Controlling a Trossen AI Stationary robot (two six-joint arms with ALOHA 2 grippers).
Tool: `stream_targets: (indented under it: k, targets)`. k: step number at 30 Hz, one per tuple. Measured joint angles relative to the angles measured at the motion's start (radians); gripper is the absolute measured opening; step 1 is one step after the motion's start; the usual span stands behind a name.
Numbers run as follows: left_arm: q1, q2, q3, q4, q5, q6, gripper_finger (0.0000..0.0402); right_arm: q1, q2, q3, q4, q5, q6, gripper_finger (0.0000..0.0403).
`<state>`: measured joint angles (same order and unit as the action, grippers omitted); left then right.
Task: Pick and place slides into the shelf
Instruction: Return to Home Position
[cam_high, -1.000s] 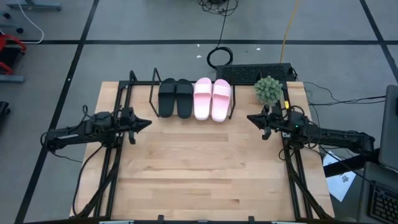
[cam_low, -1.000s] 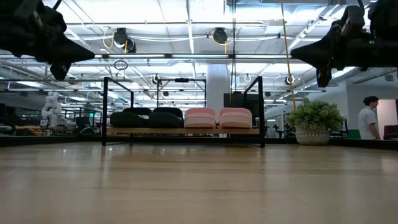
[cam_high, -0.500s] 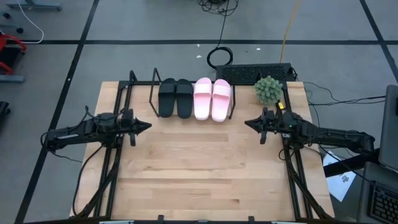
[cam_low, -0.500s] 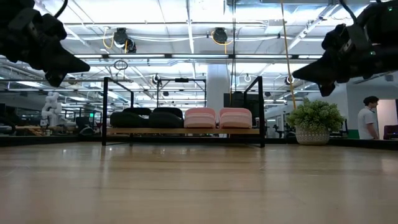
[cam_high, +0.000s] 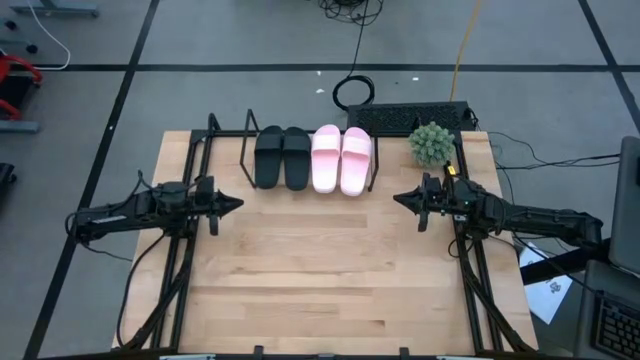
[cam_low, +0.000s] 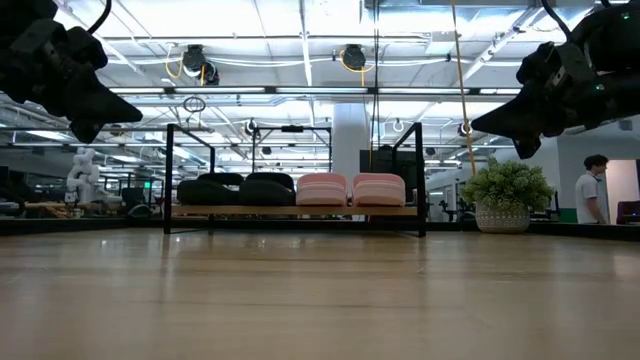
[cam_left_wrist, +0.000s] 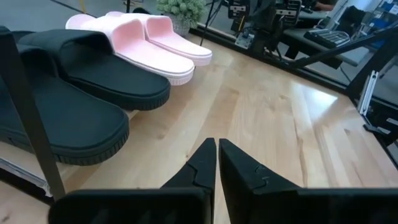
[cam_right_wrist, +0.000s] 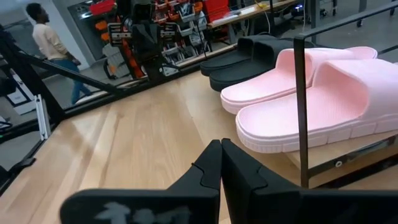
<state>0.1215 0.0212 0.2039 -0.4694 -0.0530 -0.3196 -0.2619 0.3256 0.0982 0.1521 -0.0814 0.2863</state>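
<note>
The shelf (cam_high: 246, 150) stands at the table's far middle, a wooden board (cam_low: 295, 211) in a black wire frame. Four slides lie side by side on it: a black pair (cam_high: 283, 157) (cam_left_wrist: 81, 93) on the left and a pink pair (cam_high: 342, 159) (cam_right_wrist: 311, 93) on the right. My left gripper (cam_high: 238, 201) (cam_left_wrist: 217, 144) hangs shut above the table, left of the shelf's near corner. My right gripper (cam_high: 397, 199) (cam_right_wrist: 221, 144) hangs shut above the table, right of the shelf. Each points inward and holds nothing.
A small potted plant (cam_high: 431, 144) (cam_low: 505, 195) stands at the far right, behind my right gripper. A black slab (cam_high: 400, 118) lies beyond the table's far edge. The bare wooden tabletop (cam_high: 320, 270) stretches in front of the shelf. A person (cam_low: 595, 190) stands in the room behind.
Both grippers have tipped their fingertips downward a little while the arms stayed in place. The right one tipped more and also rolled slightly. Both stay shut. The slides and shelf have not moved.
</note>
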Motion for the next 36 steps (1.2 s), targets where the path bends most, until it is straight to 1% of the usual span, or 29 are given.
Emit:
stream_targets:
  k: [3, 11, 20, 36]
  targets:
    - [0.000, 0.000, 0.000, 0.000, 0.000, 0.000, 0.0019, 0.000, 0.000, 0.000, 0.000, 0.001, 0.000, 0.0000]
    - [0.000, 0.000, 0.000, 0.001, -0.001, -0.002, 0.0002, 0.000, 0.000, 0.000, 0.000, 0.001, 0.000, 0.0000]
    - [0.000, 0.000, 0.000, 0.002, -0.001, -0.003, 0.0023, 0.000, 0.000, 0.002, 0.000, 0.001, 0.000, 0.0000]
    - [0.000, 0.000, 0.000, 0.002, -0.001, -0.003, 0.0024, 0.000, 0.000, 0.002, 0.000, 0.001, 0.000, 0.0000]
